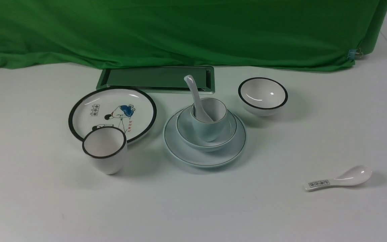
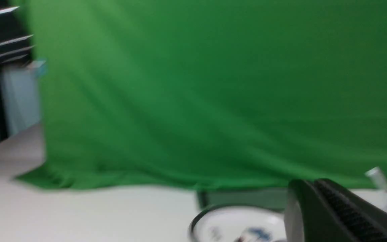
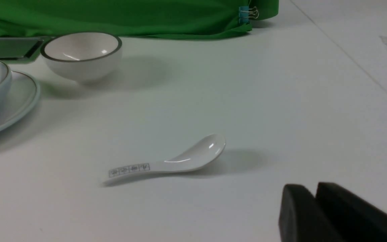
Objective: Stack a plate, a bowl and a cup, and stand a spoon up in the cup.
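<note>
Stack complete, both arms clear of it.

The spoon stands in the cup, handle leaning back-left, over bowl and plate; right end effector slightly open; left end effector state unclear.

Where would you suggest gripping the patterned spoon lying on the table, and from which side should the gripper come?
Grip the patterned spoon by its flat handle, around the printed pattern, coming straight down from above with the fingers across the handle's width. It lies flat, bowl up, handle pointing to the robot's left. The handle is narrow and straight-sided; the rounded glossy bowl would likely slip. The right gripper is nearest.
</note>
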`<act>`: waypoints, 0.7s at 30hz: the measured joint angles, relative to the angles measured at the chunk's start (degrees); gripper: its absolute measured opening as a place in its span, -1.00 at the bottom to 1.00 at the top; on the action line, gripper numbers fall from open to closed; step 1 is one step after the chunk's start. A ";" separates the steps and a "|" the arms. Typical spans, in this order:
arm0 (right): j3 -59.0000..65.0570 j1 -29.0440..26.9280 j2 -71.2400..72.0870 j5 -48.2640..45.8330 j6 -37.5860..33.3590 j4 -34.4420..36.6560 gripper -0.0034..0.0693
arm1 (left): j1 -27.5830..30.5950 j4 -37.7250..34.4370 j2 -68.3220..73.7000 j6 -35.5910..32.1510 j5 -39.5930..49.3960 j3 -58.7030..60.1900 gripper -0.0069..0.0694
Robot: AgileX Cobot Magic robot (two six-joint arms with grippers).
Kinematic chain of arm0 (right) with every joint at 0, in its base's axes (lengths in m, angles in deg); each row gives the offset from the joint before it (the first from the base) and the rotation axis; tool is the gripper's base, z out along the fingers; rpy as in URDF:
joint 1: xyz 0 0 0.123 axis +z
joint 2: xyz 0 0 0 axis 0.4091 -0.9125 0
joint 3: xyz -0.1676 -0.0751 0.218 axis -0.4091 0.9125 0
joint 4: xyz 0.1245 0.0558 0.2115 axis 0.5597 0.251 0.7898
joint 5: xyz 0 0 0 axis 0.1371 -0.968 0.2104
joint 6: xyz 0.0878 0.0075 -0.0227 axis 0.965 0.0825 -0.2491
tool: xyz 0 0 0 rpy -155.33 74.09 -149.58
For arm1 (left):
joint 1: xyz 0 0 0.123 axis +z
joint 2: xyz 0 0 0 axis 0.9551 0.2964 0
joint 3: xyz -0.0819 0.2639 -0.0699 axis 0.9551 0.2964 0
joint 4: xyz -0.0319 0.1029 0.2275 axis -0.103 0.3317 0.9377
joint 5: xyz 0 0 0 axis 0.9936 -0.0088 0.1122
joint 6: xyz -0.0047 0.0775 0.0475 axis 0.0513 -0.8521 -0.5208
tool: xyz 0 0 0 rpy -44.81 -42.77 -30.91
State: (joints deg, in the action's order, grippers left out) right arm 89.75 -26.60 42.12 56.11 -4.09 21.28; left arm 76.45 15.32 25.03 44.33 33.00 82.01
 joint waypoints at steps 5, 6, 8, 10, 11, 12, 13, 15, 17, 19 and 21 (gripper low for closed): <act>0.00 0.00 0.00 0.00 0.00 0.00 -0.59 | 4.32 -0.21 -0.81 -0.16 5.56 1.69 -0.90; 0.00 0.00 0.00 0.00 0.00 0.00 -0.59 | 4.32 -0.21 -0.95 -0.16 6.07 1.69 -0.90; 0.00 0.00 0.00 0.00 0.00 0.00 -0.59 | 4.39 -0.63 -2.56 -1.59 10.58 1.69 -0.90; 0.00 0.00 0.00 0.00 0.00 0.00 -0.58 | 4.39 -1.43 -2.89 -2.58 15.19 1.69 -0.90; 0.00 0.00 0.00 0.00 0.00 0.00 -0.58 | 4.39 -1.82 -2.95 -2.69 15.94 1.74 -0.90; 0.00 0.00 0.00 0.00 0.00 0.00 -0.57 | 4.39 -2.99 -2.95 -2.78 18.38 1.76 -0.90; 0.00 0.00 0.00 -0.02 0.00 0.00 -0.57 | 4.39 -3.55 -2.95 -2.78 18.66 1.76 -0.90; 0.00 0.00 0.00 -0.02 0.00 0.00 -0.56 | 4.39 -3.85 -2.95 -2.72 18.66 1.76 -0.90; 0.00 0.00 0.00 -0.02 0.00 0.00 -0.54 | 4.39 -3.11 -2.95 -2.67 18.66 1.76 -0.90; 0.00 0.00 0.00 -0.02 0.00 0.00 -0.52 | 4.39 -2.25 -2.95 -2.62 18.66 1.76 -0.90; 0.00 0.00 0.00 -0.02 0.00 0.00 -0.51 | 4.39 -2.00 -2.95 -2.62 18.66 1.76 -0.90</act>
State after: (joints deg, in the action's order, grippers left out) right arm 89.75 -26.60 42.12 56.09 -4.09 21.28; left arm 80.84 13.32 22.07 41.70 51.66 83.76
